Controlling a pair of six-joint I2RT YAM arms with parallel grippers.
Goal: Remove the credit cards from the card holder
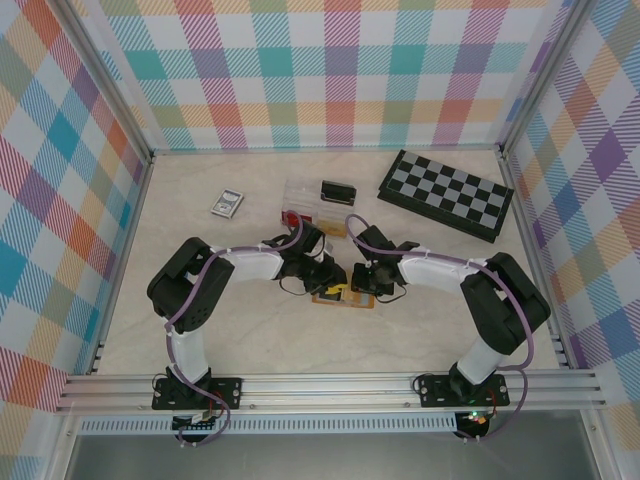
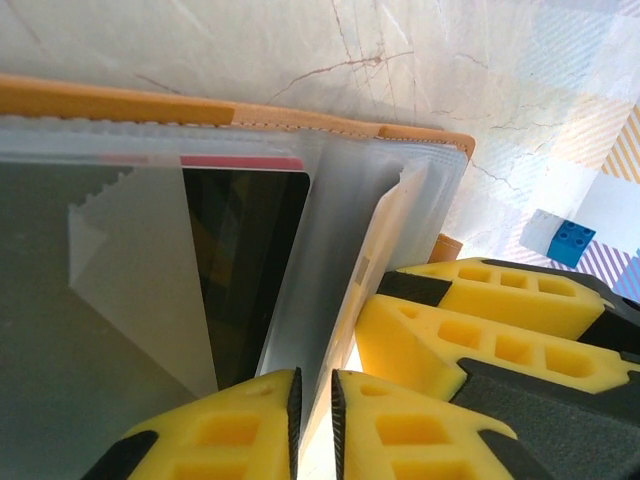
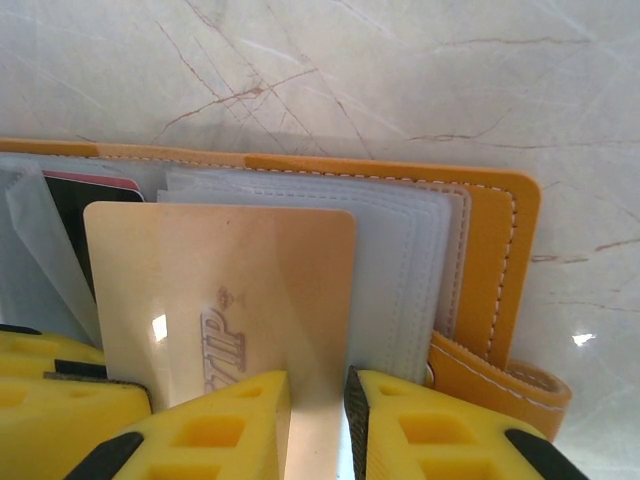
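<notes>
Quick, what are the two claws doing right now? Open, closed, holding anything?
Left claw: slightly open, fingers either side of the gold card's edge.
Right claw: closed on the gold card.

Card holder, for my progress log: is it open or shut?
Open: card holder lies flat, clear sleeves exposed, right hand pinching a gold card.

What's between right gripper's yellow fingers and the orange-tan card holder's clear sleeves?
A gold VIP-printed card, pinched by the right gripper, over the card holder; right wrist view.
</notes>
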